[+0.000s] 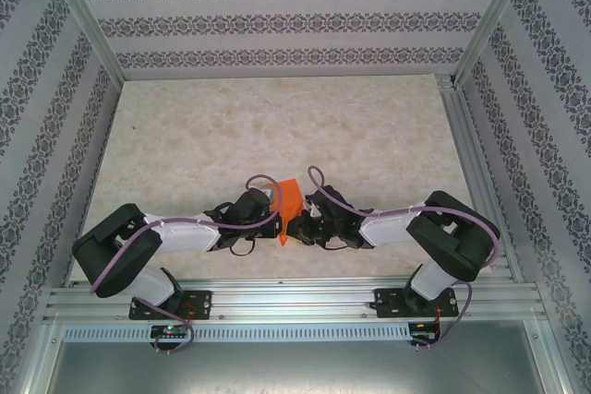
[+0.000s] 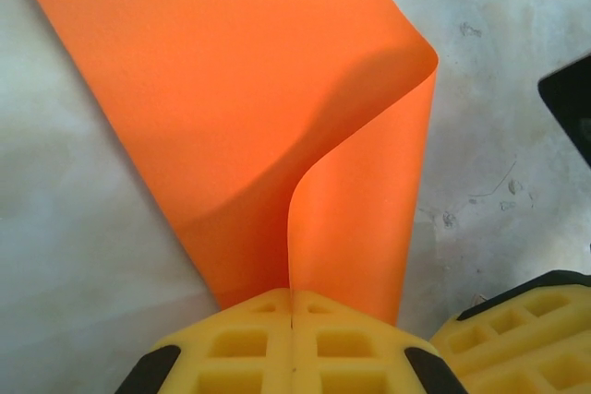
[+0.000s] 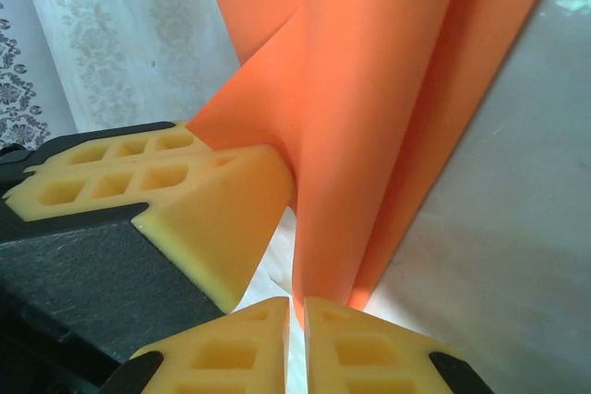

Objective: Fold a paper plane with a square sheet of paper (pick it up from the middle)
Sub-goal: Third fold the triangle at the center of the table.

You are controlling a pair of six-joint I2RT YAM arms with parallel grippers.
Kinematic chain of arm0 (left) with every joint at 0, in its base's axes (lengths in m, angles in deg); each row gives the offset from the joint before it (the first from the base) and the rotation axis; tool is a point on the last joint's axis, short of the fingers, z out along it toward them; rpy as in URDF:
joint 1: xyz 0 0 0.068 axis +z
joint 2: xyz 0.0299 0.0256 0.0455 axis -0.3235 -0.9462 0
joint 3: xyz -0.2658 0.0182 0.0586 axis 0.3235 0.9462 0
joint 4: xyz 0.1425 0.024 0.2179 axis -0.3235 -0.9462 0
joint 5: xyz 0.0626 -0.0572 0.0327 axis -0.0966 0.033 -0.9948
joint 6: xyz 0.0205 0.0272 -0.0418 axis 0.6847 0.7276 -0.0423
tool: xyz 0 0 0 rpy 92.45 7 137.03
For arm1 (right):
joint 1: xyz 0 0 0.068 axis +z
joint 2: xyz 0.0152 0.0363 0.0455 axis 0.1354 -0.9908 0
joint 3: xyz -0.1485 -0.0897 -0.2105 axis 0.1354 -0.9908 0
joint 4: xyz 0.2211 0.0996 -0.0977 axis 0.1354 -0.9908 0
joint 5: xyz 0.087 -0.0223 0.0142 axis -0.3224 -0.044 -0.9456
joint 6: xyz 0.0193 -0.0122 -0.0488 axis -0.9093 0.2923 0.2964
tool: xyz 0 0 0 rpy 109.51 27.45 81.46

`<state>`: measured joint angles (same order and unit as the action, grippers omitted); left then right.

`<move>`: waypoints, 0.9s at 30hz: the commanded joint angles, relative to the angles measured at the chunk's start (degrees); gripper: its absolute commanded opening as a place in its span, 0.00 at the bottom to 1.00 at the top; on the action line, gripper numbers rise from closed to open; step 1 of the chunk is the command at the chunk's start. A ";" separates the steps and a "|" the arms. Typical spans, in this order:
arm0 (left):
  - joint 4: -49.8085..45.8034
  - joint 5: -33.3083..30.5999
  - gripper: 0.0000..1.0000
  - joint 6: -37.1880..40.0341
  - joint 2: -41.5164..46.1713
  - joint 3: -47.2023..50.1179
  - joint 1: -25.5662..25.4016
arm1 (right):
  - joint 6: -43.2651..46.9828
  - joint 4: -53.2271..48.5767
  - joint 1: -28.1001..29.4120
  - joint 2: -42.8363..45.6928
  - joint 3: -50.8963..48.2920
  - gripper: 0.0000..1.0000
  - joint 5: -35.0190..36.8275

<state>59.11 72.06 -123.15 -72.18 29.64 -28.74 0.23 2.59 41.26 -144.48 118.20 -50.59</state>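
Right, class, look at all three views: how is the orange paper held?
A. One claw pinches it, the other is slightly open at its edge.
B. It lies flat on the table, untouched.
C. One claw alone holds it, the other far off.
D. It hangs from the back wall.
A: the left claw is shut on the orange paper, and the right claw is slightly open at its edge, close beside it.

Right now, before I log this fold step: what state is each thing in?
orange paper sheet: bent over in a loose curl, not creased flat, pinched at its lower edge.
left gripper: shut on the orange paper sheet.
right gripper: slightly open at the edge of the orange paper sheet.
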 commanded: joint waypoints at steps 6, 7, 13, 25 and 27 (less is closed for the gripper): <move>-1.85 -1.29 0.04 2.85 -0.37 -1.86 0.59 | -1.69 4.35 0.62 -1.24 0.14 0.13 -0.59; -1.83 -1.41 0.04 2.76 -0.54 -1.94 0.56 | -1.68 4.03 0.67 -1.37 0.25 0.13 -0.59; -2.15 -1.26 0.04 3.66 -1.36 -2.74 0.59 | -2.19 4.73 1.15 -2.19 0.16 0.13 -0.36; -3.42 -2.43 0.04 4.17 -0.82 -2.64 0.59 | -2.55 5.26 1.50 -2.10 0.25 0.13 -0.22; -4.16 -2.70 0.04 4.59 -0.64 -2.94 0.57 | -2.54 5.59 1.57 -2.16 0.51 0.13 -0.75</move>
<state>56.64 70.71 -120.05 -73.58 27.78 -28.74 -1.73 5.69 42.11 -146.32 118.20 -50.59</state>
